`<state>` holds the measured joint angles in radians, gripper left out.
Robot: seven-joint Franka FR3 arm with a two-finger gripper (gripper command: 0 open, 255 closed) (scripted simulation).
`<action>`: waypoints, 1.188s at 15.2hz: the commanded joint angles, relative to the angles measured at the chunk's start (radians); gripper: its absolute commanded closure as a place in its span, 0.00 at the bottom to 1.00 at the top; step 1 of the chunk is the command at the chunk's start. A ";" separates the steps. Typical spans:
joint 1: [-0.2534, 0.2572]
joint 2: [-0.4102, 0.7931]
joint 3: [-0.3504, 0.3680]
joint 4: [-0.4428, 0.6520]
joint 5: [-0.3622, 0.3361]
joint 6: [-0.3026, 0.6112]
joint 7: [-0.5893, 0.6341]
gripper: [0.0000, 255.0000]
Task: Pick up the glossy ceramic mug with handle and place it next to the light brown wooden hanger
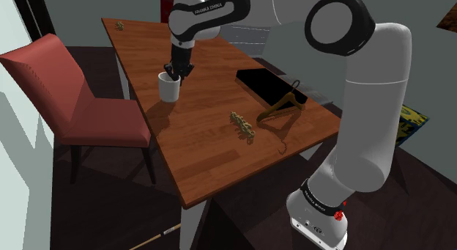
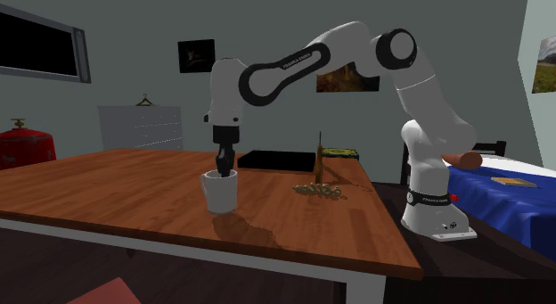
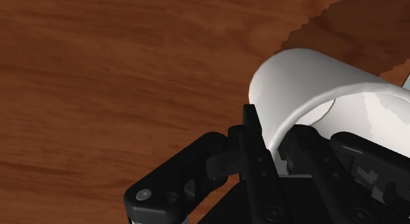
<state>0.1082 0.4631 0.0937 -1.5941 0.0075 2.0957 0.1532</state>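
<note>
The white mug [image 1: 169, 87] stands upright on the bench [image 1: 205, 146], towards the shoulder view's left. It is well apart from the light brown hanger [image 1: 281, 106], which lies near the opposite edge. Its handle can be made out at its left side in the second exterior view.

The arm comes straight down over the mug, and the black jaws straddle its rim. In the wrist view one jaw is pressed against the outer wall of the mug [image 3: 309, 85] and the other sits inside the cup, so they seem closed on the wall. The angle is awkward, though, and the contact on the inner side is partly hidden. In the second exterior view the mug [image 2: 220, 193] appears to rest on the wood with its shadow right beneath it, so it is likely not lifted yet.

A flat black slab [image 1: 267, 83] lies just beside the hanger, and a small knobbly sprig [image 1: 242, 125] lies between mug and hanger.

The approach and grasp look done. The lift, the carry across the bench and the set-down beside the hanger all remain.
</note>
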 commanded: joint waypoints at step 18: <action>0.000 -0.057 0.003 0.174 0.003 -0.231 0.005 1.00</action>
<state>0.1062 0.4077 0.0956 -1.4320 0.0109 1.8784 0.1557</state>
